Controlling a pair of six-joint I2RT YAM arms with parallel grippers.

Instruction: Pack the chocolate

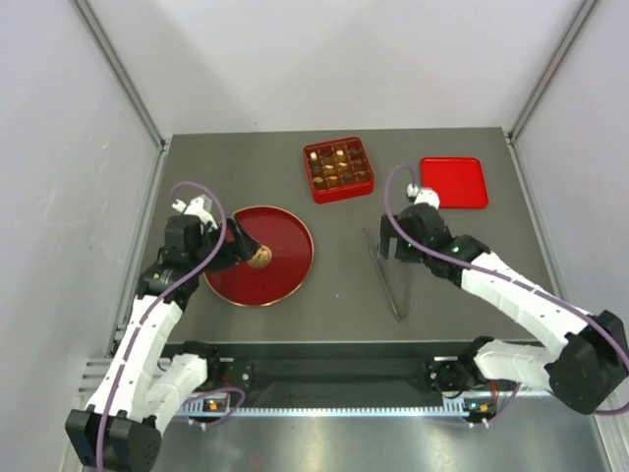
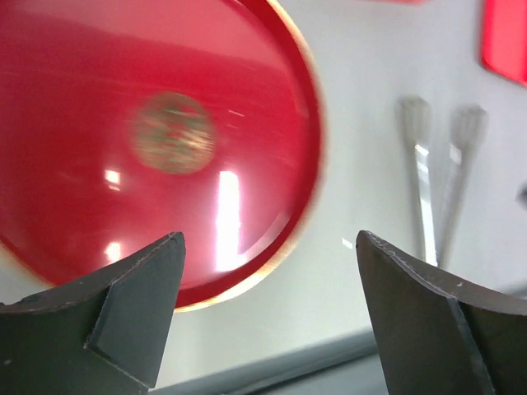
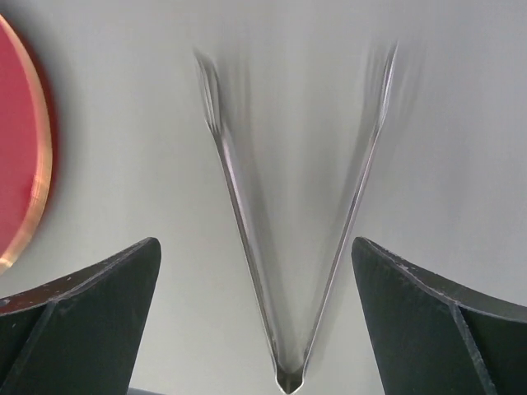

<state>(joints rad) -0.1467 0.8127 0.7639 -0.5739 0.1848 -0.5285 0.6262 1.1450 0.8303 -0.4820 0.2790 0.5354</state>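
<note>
Metal rail (image 1: 334, 410) nearest; grey table (image 1: 339, 320), boxed chocolate (image 1: 339, 165) far side; white walls (image 1: 324, 59).

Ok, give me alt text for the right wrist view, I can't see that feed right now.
Metal tongs lie in a V on the grey table, hinge end nearest the camera and tips pointing away, framed by the right tool, its jaws wide open and holding nothing. The edge of a round red plate shows at the left.
</note>
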